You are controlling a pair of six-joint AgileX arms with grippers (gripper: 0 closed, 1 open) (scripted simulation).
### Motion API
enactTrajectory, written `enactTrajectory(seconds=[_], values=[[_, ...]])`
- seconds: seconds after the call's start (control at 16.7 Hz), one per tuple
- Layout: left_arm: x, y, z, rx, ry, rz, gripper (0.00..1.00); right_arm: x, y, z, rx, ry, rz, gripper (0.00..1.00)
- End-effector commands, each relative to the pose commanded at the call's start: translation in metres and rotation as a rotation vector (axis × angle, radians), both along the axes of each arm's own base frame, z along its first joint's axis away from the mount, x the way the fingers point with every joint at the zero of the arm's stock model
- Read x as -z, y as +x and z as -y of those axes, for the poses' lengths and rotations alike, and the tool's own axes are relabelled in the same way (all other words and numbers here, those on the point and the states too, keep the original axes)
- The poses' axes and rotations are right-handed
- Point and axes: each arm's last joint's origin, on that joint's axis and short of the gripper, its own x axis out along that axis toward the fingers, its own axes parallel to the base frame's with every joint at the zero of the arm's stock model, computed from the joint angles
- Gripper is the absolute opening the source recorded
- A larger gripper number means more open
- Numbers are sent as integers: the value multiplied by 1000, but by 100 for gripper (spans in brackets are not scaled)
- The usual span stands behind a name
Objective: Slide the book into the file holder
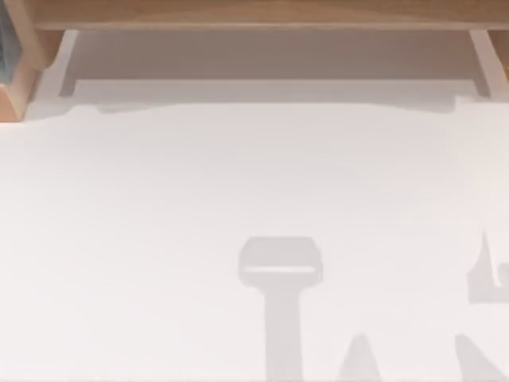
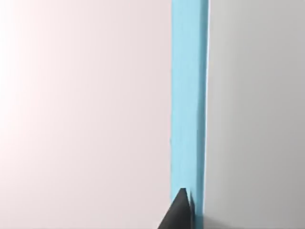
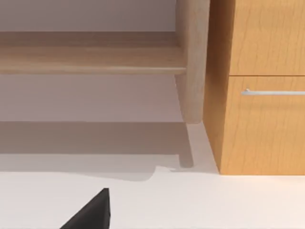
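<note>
the book [image 2: 189, 95] is with your left arm. in the left wrist view it is a long, plain light-blue strip, seen edge-on, with a pale surface on one side of it and a grey one on the other. one dark tip of the left fingers [image 2: 180, 212] sits right against the strip's near end, and the strip's long axis runs straight away from that tip. from this, whether the left fingers are clamped on the book or only beside it, you cannot tell.

the right fingers [image 3: 90, 212] show one dark tip over the white tabletop [image 1: 159, 239], facing the wooden shelf [image 3: 90, 57] and a drawer cabinet [image 3: 262, 119] at the far side. their spread cannot be told either.

the left arm is plainly the nearer one, so the slide looks like its job. at the tabletop's far left corner a wooden frame [image 1: 20, 87] holds a grey-blue patch, and i cannot say whether that is the file holder. confirm it before you push along the book's length.
</note>
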Motion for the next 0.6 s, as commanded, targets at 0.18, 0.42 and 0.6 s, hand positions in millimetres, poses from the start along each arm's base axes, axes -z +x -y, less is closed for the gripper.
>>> enactTrajectory(seconds=[0.18, 0.42, 0.6], values=[[44, -3, 23, 49, 50, -224, 0, 0, 0, 0, 0, 0, 0, 100], [54, 34, 74, 234, 218, -361, 0, 0, 0, 0, 0, 0, 0, 100], [50, 62, 105, 345, 324, -385, 0, 0, 0, 0, 0, 0, 0, 100]])
